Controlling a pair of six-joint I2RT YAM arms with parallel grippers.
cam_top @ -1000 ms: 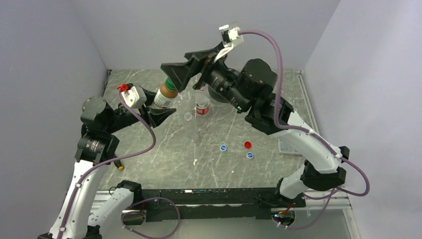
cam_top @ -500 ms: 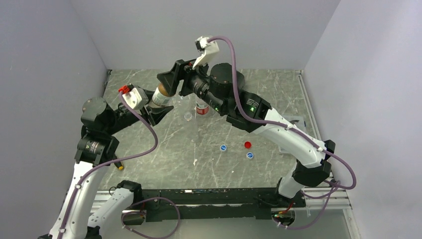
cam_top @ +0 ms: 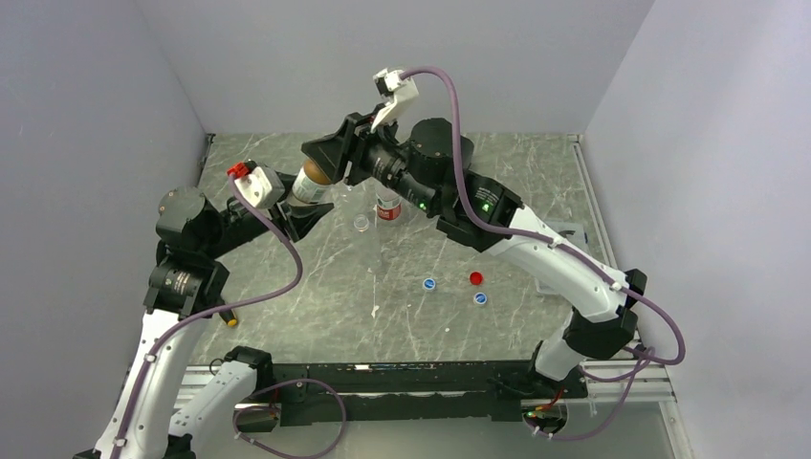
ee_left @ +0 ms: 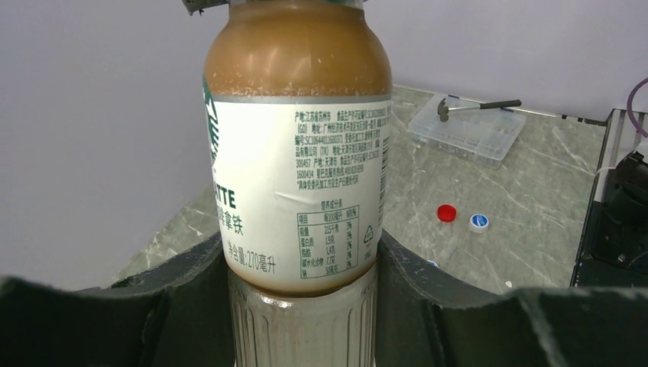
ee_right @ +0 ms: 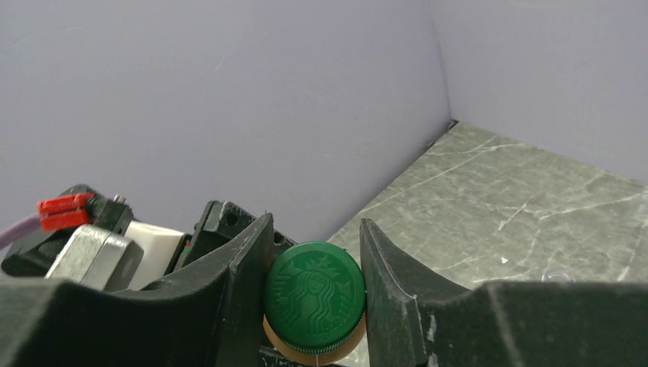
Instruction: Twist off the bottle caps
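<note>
An amber-brown bottle [cam_top: 311,184] with a white-green label [ee_left: 298,153] is held tilted above the table at the back left. My left gripper [cam_top: 311,212] [ee_left: 302,260] is shut on its clear ribbed lower part. My right gripper [cam_top: 323,164] [ee_right: 315,245] comes from the right, and both its fingers press the sides of the bottle's green cap [ee_right: 315,296]. A clear bottle with a red label [cam_top: 387,206] stands on the table just behind the right arm. Beside it, a small plain clear bottle [cam_top: 361,223] stands.
Loose caps lie mid-table: a blue one [cam_top: 429,283], a red one [cam_top: 475,277] [ee_left: 446,212] and another blue one [cam_top: 480,298] [ee_left: 479,222]. A clear plastic box [ee_left: 466,130] with a small hammer on it sits at the right, partly behind the right arm.
My right gripper swung left and down onto the bottle's top and closed from wide open onto the green cap. The left gripper and bottle stayed put.
</note>
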